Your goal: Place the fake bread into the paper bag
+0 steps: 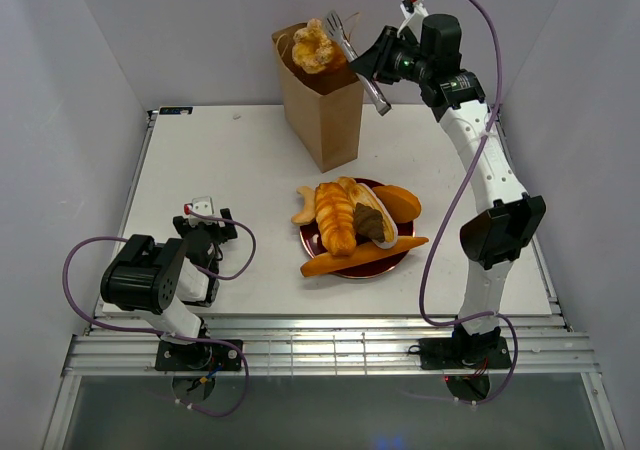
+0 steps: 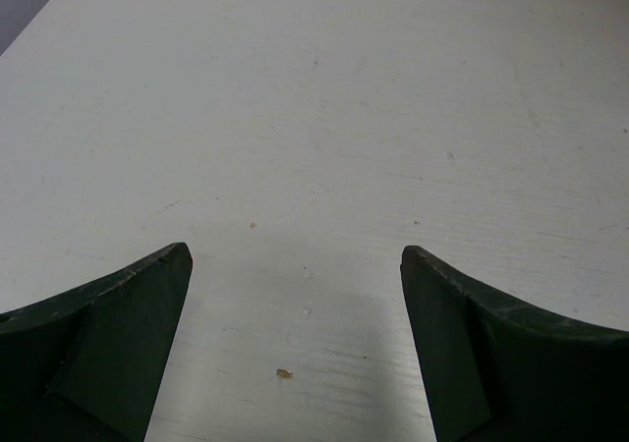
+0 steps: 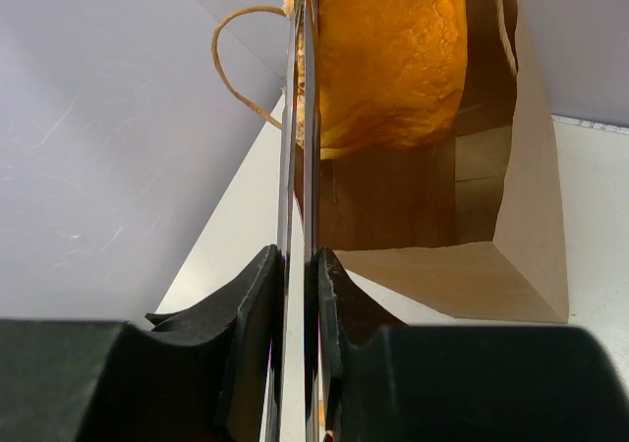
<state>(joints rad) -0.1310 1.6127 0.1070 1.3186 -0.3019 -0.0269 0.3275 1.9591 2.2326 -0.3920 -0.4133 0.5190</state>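
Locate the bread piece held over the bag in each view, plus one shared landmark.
Top external: upper centre, bread piece over the paper bag mouth, held by tongs.
Left wrist: not in it; only table shows.
Right wrist: top centre, just right of the tongs' blades.
Shared landmark: the paper bag, in top and right wrist views.
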